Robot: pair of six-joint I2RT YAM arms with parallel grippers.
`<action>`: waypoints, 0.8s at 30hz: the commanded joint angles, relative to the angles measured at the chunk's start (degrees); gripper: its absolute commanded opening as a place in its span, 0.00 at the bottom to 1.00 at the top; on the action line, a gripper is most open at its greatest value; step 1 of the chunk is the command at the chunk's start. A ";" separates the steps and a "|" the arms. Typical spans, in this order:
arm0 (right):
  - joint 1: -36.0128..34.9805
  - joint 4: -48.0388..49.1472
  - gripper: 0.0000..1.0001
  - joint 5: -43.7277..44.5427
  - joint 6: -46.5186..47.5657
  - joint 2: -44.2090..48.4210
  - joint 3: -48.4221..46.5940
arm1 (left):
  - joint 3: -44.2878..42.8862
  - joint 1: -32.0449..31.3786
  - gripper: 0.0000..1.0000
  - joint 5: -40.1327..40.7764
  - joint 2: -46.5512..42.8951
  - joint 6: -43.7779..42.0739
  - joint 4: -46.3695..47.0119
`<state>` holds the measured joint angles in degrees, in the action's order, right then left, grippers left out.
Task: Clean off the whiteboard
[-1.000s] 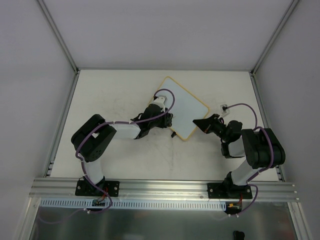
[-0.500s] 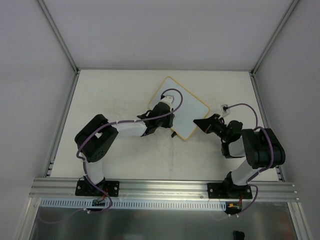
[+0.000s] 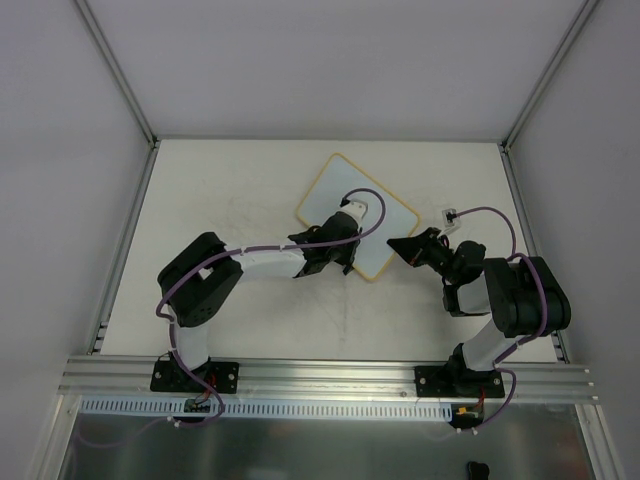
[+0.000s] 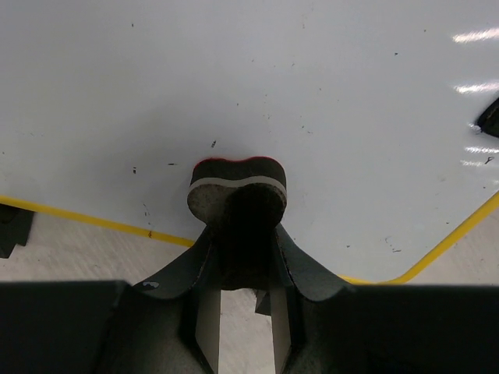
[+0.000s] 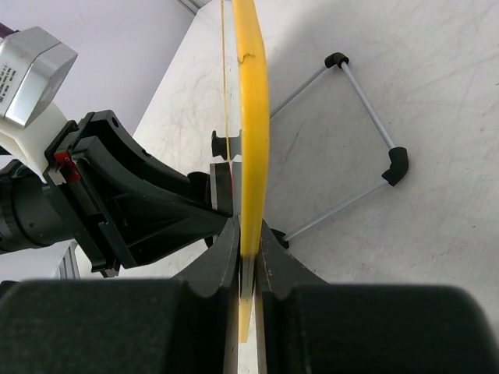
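Whiteboard (image 3: 388,228) lies skewed like a diamond on the table (image 3: 230,200), centre, toward the far side.

Left gripper (image 4: 238,227) has its fingers closed tight on the eraser (image 4: 238,181). The pad is down on the white surface, just inside the near yellow frame edge.

Right gripper (image 5: 248,243) has its fingers pinched on the board's rim midway along the near right side. The frame shows edge-on between them, and the wire stand (image 5: 366,101) rests on the table beyond.

The surface reads almost clean from the left wrist view; only fine specks (image 4: 214,144) sit around the pad. There is a dark shape at the far right of that view, and I cannot tell whether it is a mark.

My read is that this is the wiping pass, late on. To do it well:
- Hold the pad flat with light, even pressure — a tilted pad will skip the specks.
- Stroke away from the frame into the open field, so the eraser does not catch the rim or slide off it.
- Overlap the passes.
- Make the right-hand pinch firm enough that the board does not pivot under the push.
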<state>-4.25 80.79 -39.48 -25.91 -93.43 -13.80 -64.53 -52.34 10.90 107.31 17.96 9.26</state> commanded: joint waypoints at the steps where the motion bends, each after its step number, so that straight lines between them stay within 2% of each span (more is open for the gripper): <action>1: -1.02 7.01 0.00 -1.12 6.05 -0.97 0.36 | -0.59 -4.62 0.00 -11.34 3.70 -0.02 -2.75; 5: -1.11 7.10 0.00 -1.21 6.05 -0.79 0.44 | -1.30 0.55 0.00 -13.96 3.09 1.11 -4.42; 9: -1.11 7.01 0.00 -1.30 6.05 -0.70 0.53 | 0.28 11.52 0.00 -18.27 2.47 3.31 -4.69; 13: -1.11 7.01 0.00 -1.21 6.05 -0.79 0.44 | 0.64 17.34 0.00 -18.54 1.59 3.23 -5.65; 16: -1.11 7.01 0.00 -1.21 6.14 -0.70 0.44 | 0.02 19.63 0.00 -17.67 1.50 2.62 -6.35; 24: -1.11 7.01 0.00 -1.30 5.96 -0.70 0.53 | -2.09 19.82 0.00 -16.96 1.50 1.91 -6.71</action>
<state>-4.80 80.84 -39.62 -25.89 -93.43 -13.85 -65.23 -32.32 -8.21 107.72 20.36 3.95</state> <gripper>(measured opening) 0.086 0.222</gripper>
